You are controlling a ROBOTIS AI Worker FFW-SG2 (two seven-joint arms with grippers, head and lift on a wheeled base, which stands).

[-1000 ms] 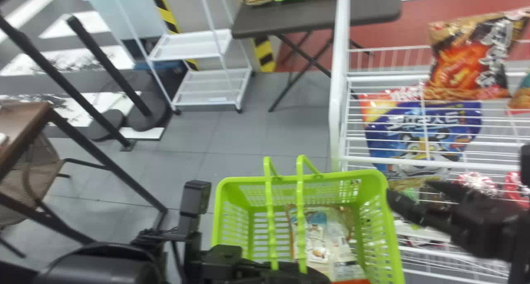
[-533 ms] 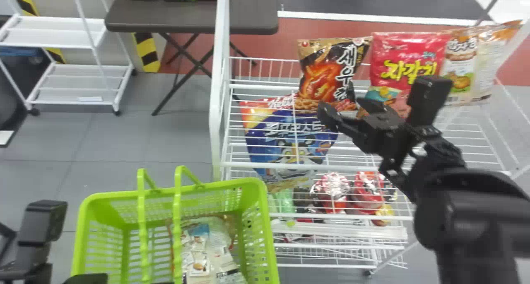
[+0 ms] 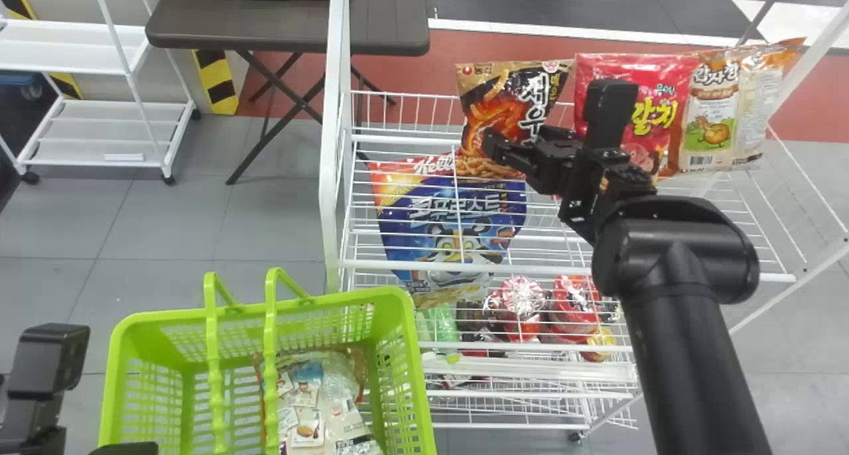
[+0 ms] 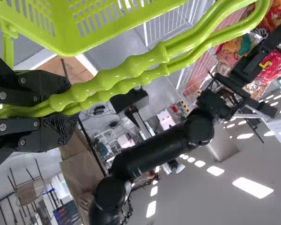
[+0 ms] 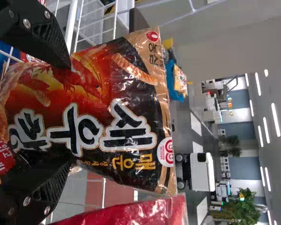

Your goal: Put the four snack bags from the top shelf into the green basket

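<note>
Shelf: R grpr (wide) nr bag.

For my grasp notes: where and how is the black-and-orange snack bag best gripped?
Probably by both side edges around mid-height, from the robot's side: the black-and-orange bag stands upright, its broad face toward the robot. The red bag stands close on its right, so that finger needs care.
</note>
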